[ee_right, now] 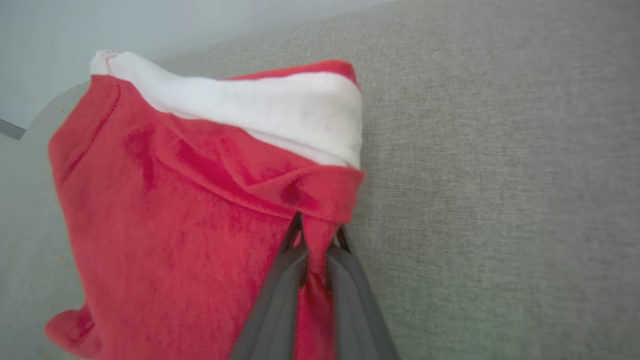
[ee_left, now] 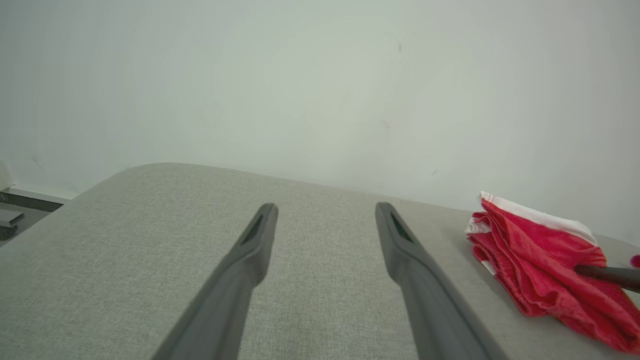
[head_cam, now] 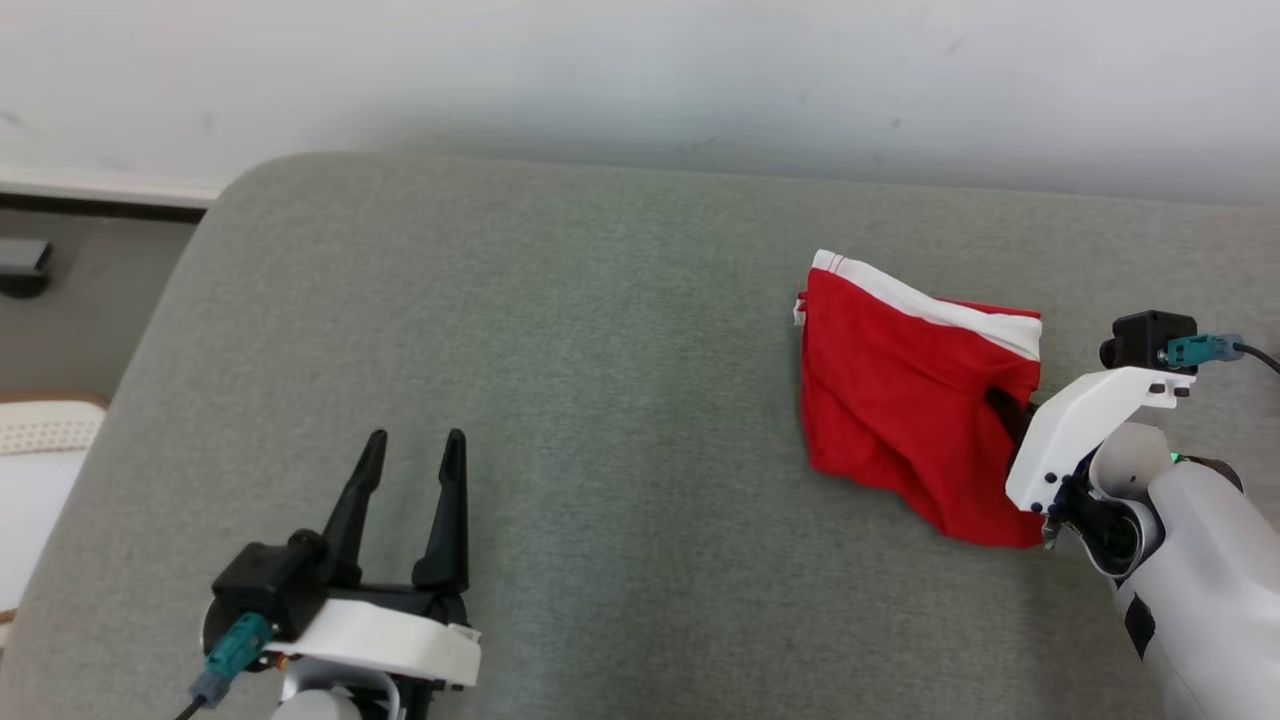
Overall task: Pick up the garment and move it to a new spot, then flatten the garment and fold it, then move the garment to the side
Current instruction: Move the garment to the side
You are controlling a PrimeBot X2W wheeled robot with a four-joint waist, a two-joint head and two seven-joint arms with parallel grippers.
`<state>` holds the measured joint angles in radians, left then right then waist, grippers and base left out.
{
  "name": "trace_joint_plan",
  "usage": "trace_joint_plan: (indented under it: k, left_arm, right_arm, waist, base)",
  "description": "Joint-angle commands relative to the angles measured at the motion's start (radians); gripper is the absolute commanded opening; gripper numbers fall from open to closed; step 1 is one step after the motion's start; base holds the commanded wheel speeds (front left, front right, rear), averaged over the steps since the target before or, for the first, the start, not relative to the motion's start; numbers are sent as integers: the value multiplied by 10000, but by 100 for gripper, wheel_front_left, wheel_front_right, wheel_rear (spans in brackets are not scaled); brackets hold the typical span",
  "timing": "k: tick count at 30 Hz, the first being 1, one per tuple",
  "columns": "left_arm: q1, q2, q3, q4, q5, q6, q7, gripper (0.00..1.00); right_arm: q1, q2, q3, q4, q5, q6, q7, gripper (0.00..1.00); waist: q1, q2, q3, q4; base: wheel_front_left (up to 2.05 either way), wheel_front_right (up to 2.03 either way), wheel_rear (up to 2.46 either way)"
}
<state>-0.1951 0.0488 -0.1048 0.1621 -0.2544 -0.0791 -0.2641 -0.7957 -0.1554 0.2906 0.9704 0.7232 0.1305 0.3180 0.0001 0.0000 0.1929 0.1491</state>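
Observation:
The garment [head_cam: 900, 400] is red with a white band and lies folded and rumpled on the right part of the grey cushion [head_cam: 600, 350]. My right gripper [head_cam: 1000, 405] reaches into its right edge; in the right wrist view the right gripper [ee_right: 317, 232] is shut on a pinched fold of the garment [ee_right: 175, 225]. At the lower left my left gripper [head_cam: 412, 447] hovers open over bare cushion, far from the cloth. In the left wrist view the open left gripper [ee_left: 325, 212] holds nothing, and the garment [ee_left: 540, 255] lies at the right with a dark right finger [ee_left: 607, 275] stuck into it.
A pale wall [head_cam: 640, 70] runs behind the cushion. The cushion's rounded left edge [head_cam: 150, 330] drops off to a floor with a dark object [head_cam: 22, 265] and a pale woven thing [head_cam: 40, 430]. Bare cushion spans the middle and left.

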Motion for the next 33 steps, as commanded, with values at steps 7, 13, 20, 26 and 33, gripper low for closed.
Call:
trace_joint_plan:
  k: [7,13,20,26,33]
  left_arm:
    - [216,36,-164,46,337,-228,7,100]
    - [292,40,-770,119,291,-350,5,100]
    - [59,42,-1477,337,235,-383,7,100]
    - [-58,42,-1838,528,152,-317,5,100]
    - [-194,43,-1996,583,231,-297,7,100]
  right_arm:
    - [157,6,446,-143,307,-1,-521,0]
    - [300,-34,779,-412,628,-1,-631,0]
    - [715,-272,1117,-995,1131,-1,-725,0]
    - [985,-334,1194,-1391,1552,-1,-732,0]
    - [987,-451,1161,-1675,1910,-1,-808,0]
  waist:
    - [-1,0,-679,-1453]
    - [-1,0,-993,-2710]
    - [-1,0,-1248,-3960]
    - [-1,0,-1221,-4675]
    - [-1,0,-941,-4770]
  base:
    - [0,0,0]
    - [0,0,0]
    - [0,0,0]
    - [0,0,0]
    - [0,0,0]
